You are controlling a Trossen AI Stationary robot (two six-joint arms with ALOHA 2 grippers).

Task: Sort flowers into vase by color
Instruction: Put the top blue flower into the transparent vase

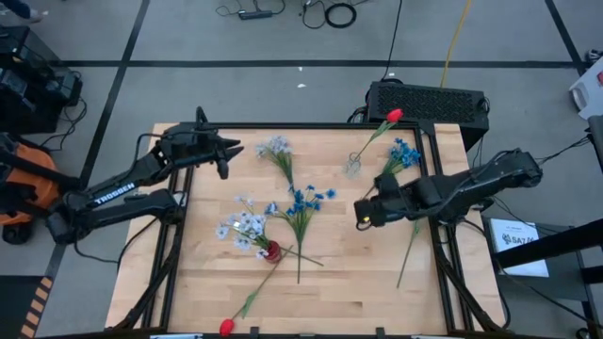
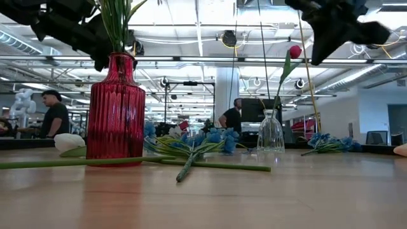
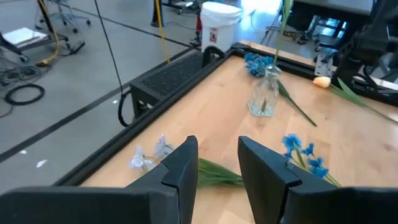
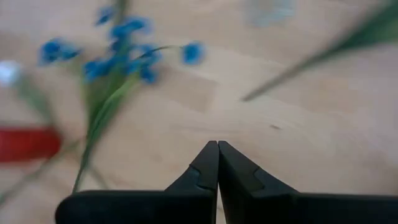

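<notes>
Wooden table (image 1: 377, 282) holding scattered flowers (image 1: 303, 202) at centre, red vase (image 1: 272, 250) at 7 o'clock; light, floppy, best pinched mid-stem; left gripper (image 1: 229, 149) parted, right gripper (image 1: 359, 213) clenched empty.

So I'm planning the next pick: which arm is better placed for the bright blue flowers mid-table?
Probably right: its pincer, shut and empty, hovers beside the bright blue flowers. The left pincer sits farther off, near the pale cluster.
</notes>
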